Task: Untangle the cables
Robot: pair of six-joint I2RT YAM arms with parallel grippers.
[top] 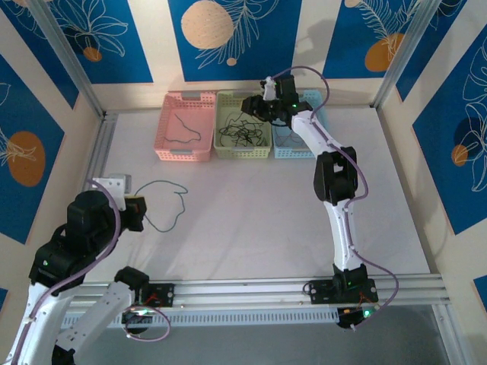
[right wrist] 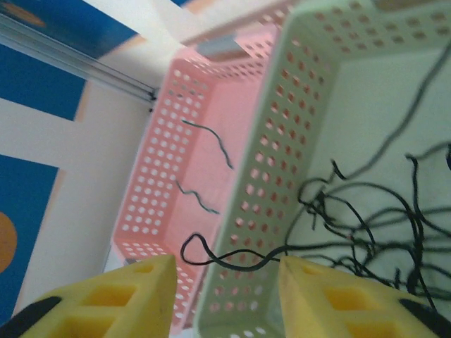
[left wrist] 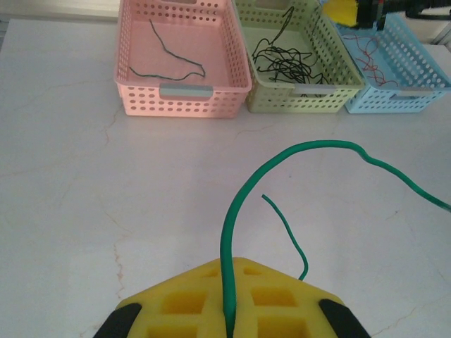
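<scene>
While my left hand clamps one dark green cable over the counter, my right hand hangs parted above the black tangle in the green basket, so I judge sorting midway, next needing the green cable put in the pink basket.

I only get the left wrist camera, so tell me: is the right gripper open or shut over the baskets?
Observer: The right gripper is open above the green basket.
Operator: Anything between its fingers?
Observer: A black wire from the green basket curls across that gap.
Operator: And my green cable?
Observer: From above, the green cable hangs in a loop from the left gripper.
</scene>
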